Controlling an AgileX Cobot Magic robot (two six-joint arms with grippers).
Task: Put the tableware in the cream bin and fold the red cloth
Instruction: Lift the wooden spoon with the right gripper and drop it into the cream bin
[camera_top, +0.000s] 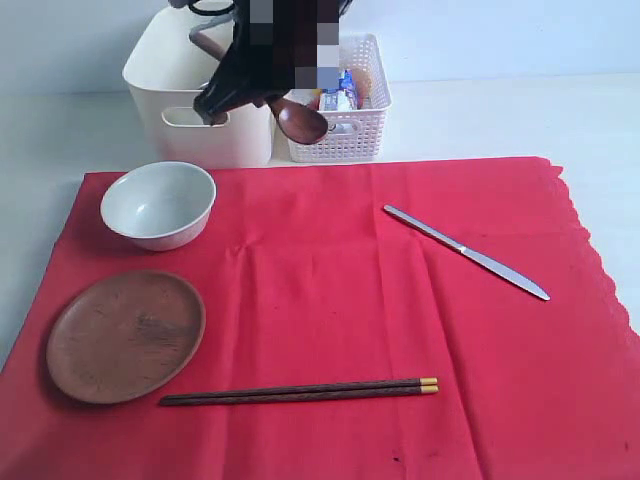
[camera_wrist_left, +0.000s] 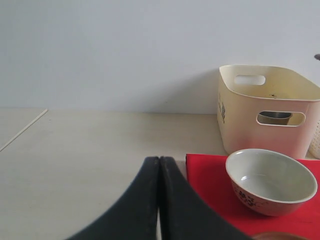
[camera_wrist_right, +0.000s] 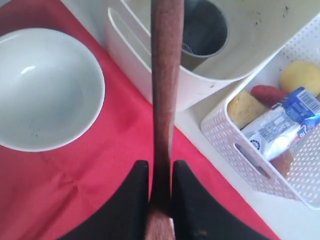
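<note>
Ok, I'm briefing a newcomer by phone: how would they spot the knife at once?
Find the big red cloth. On its right half in the exterior view, near the scalloped edge, lies the table knife, slanted. It is the only silver piece on the cloth; the chopsticks are dark with gold tips.

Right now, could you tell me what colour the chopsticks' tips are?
Gold; the chopsticks show best in the exterior view.

The pale table (camera_top: 520, 110) carries the red cloth (camera_top: 330, 300), cream bin (camera_top: 160, 90) and white lattice basket (camera_top: 345, 142).
</note>
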